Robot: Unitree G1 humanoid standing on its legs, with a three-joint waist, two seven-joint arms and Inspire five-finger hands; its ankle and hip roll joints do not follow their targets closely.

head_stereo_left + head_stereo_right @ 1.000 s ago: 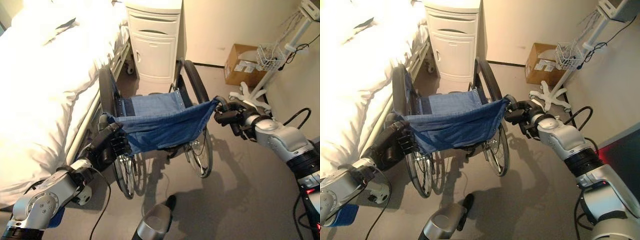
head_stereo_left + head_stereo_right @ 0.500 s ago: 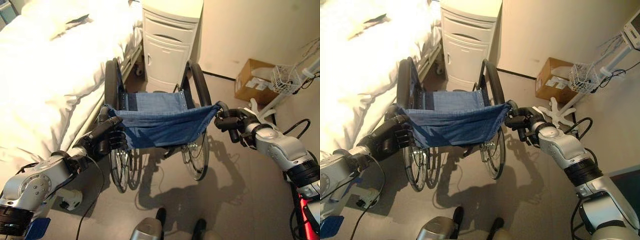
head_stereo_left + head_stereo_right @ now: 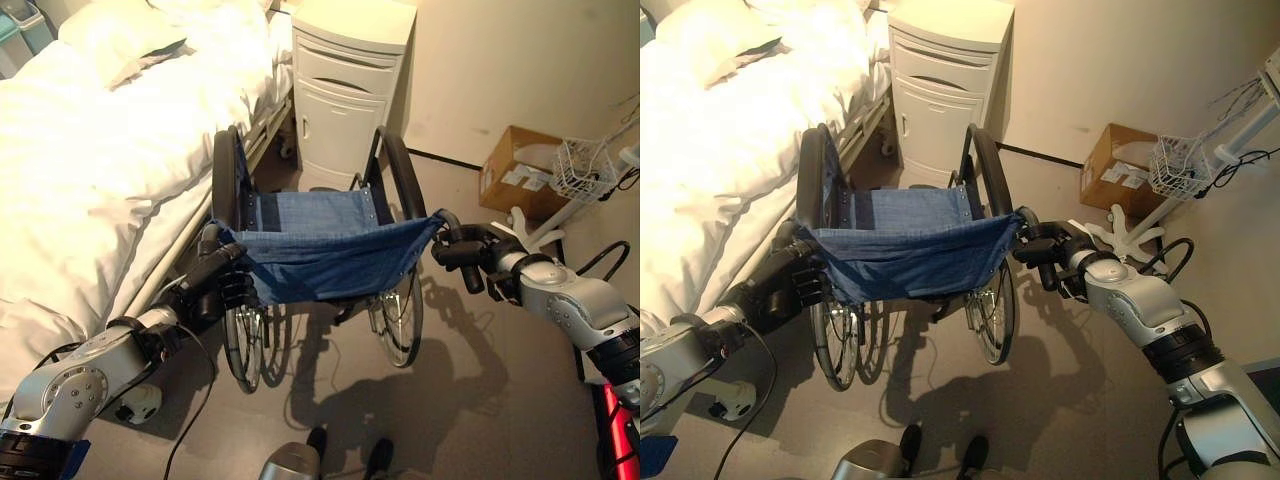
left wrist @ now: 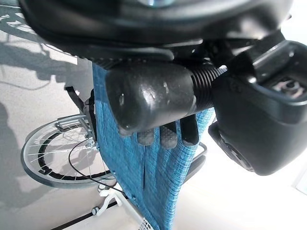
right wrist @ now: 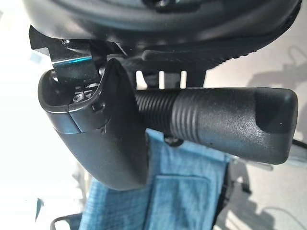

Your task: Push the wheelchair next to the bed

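Blue-backed wheelchair [image 3: 320, 250] in both robot hands

Paired head views down onto wheelchair [image 3: 320, 250]; wrist views tight against its handles.

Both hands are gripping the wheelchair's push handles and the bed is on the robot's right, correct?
Not quite. Both hands, left hand and right hand, do grip the wheelchair push handles, but the bed is on the robot's left, as the left eye view shows.

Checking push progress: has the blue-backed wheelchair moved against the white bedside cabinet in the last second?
Yes. Camera shifted too, but the blue-backed wheelchair now sits further left against the white bedside cabinet, nearer the white-quilted bed.
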